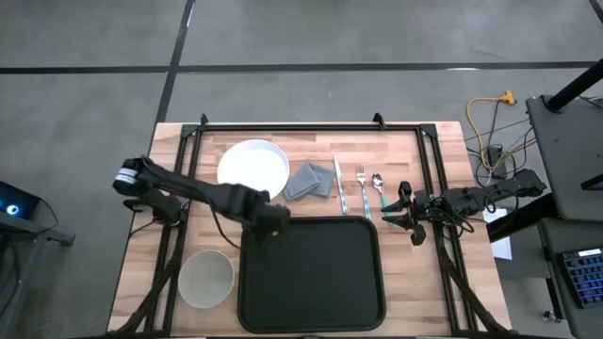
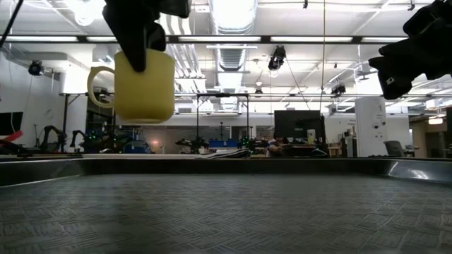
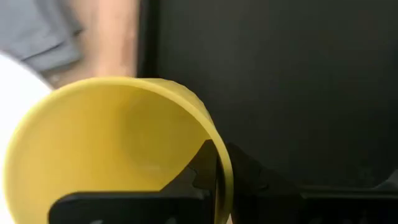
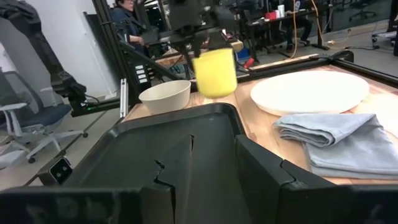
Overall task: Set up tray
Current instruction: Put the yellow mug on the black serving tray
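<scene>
Gripping a yellow mug (image 2: 145, 83) by its rim, the left gripper (image 3: 214, 174) holds it in the air above the black tray's (image 1: 316, 282) corner nearest the white plate (image 1: 253, 167). The right gripper (image 1: 398, 209), fingers apart and empty, waits beside the tray near the cutlery.

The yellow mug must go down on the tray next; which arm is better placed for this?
Left. Its claw already grips the mug above the tray corner; the right claw waits beside the tray.

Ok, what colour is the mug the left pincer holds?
Yellow; the mug shows best in the low view.
</scene>
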You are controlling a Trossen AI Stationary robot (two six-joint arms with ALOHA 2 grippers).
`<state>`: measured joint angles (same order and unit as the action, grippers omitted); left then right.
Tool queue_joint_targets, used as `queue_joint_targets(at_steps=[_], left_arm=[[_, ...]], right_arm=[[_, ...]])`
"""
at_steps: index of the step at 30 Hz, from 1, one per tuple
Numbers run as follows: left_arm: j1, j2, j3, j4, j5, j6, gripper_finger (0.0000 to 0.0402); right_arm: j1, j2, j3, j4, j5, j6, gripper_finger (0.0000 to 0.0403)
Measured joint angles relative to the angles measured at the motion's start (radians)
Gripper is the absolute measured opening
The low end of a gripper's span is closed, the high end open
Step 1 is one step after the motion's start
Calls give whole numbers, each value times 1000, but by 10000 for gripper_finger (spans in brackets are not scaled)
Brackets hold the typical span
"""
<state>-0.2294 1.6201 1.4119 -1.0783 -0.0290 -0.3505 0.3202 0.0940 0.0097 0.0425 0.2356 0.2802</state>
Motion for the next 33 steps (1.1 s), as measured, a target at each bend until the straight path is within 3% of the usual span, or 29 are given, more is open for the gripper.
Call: queue_joint_targets(at_steps=[15,22,33], left_arm=[[-69,19,-128,96,-3,-163,0],[-72,16,-231,173,4,-180,0],[-72,14,-269,199,6,-207,2]], right_arm=[[0,0,0,0,0,0,112],[0,0,0,0,0,0,112],[0,0,0,0,0,0,112]])
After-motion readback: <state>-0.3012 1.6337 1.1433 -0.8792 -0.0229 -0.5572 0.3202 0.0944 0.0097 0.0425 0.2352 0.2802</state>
